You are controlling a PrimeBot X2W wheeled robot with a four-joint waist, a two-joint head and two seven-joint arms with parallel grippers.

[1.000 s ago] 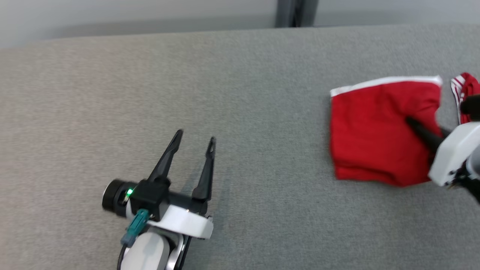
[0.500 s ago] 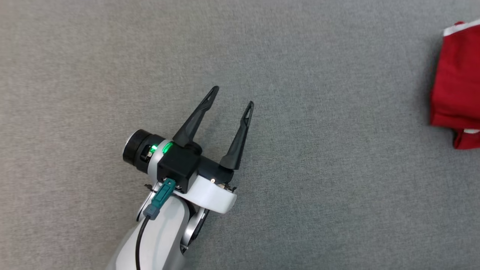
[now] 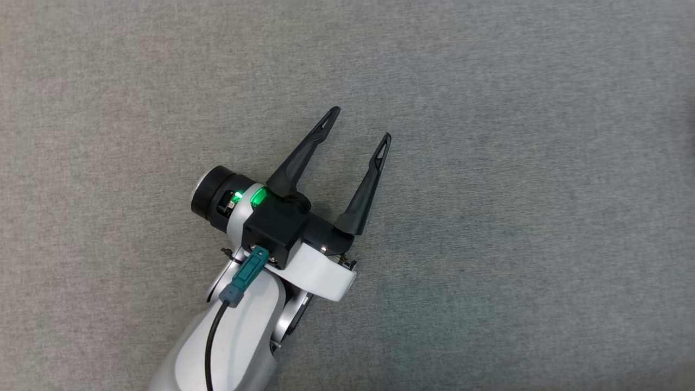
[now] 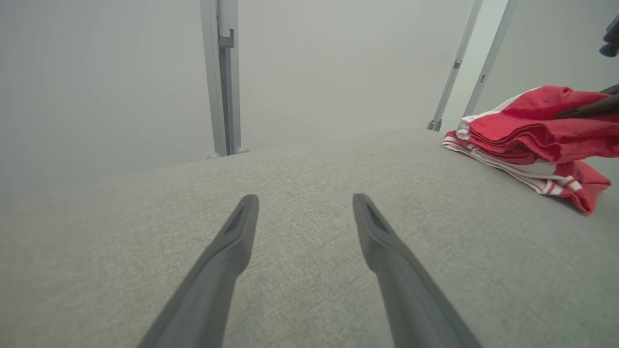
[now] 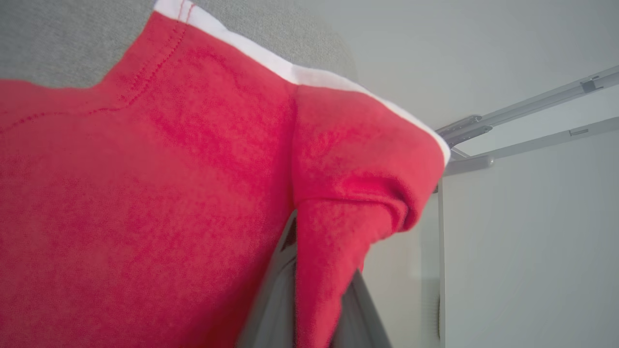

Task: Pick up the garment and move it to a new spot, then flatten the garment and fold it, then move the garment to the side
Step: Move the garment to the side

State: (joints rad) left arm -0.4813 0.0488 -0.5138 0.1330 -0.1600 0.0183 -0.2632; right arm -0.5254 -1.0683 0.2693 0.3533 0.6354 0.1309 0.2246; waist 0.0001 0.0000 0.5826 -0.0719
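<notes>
The garment is red with white trim and is held folded by my right gripper over another folded red-and-white garment, far right in the left wrist view. A dark finger of my right gripper reaches into its upper fold there. Up close in the right wrist view, a red fold of the garment is pinched between the fingers of my right gripper, which is shut on it. My left gripper hovers low over bare grey cloth, well away from the garment. It is open with nothing between its fingers.
The grey fabric surface spreads all around the left gripper. Behind its far edge stand a metal post and slanted metal rails against a pale wall.
The head camera has swung, so the garment and my right gripper have slid out of its right edge. My left gripper stays open and my right stays shut.
</notes>
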